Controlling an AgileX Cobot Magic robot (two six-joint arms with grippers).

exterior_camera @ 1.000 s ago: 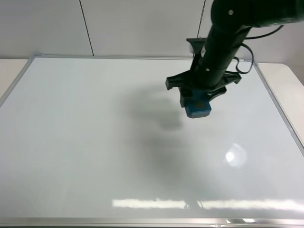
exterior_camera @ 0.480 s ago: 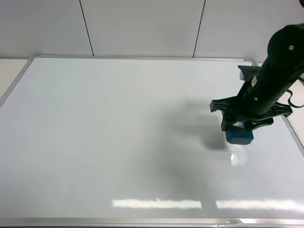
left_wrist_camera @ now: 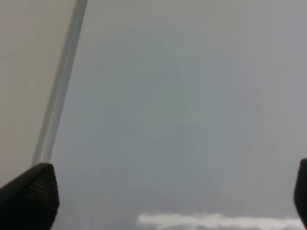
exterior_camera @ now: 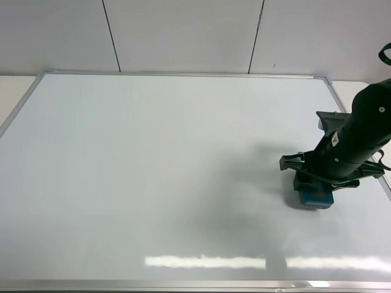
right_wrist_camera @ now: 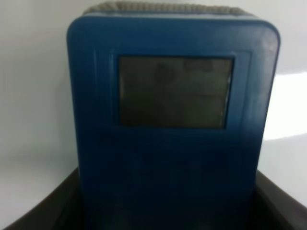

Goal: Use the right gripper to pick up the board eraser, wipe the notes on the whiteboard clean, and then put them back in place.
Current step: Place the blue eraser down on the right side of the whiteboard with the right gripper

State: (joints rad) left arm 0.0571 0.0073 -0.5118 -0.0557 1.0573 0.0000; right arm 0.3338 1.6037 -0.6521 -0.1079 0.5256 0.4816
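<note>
Right gripper clamped on board eraser, near whiteboard right frame. Left gripper spread wide, empty.

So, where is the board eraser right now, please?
In the exterior high view, the board eraser is held in the right claw near the right edge of the whiteboard.

Illumination is bright and even, from above. The whiteboard carries a long glare strip along its near edge and a soft grey shadow left of the right gripper. The exterior high view is sharp. Both wrist views are soft: the board eraser is blurred, and the fingertips of the left gripper are out of focus.
</note>
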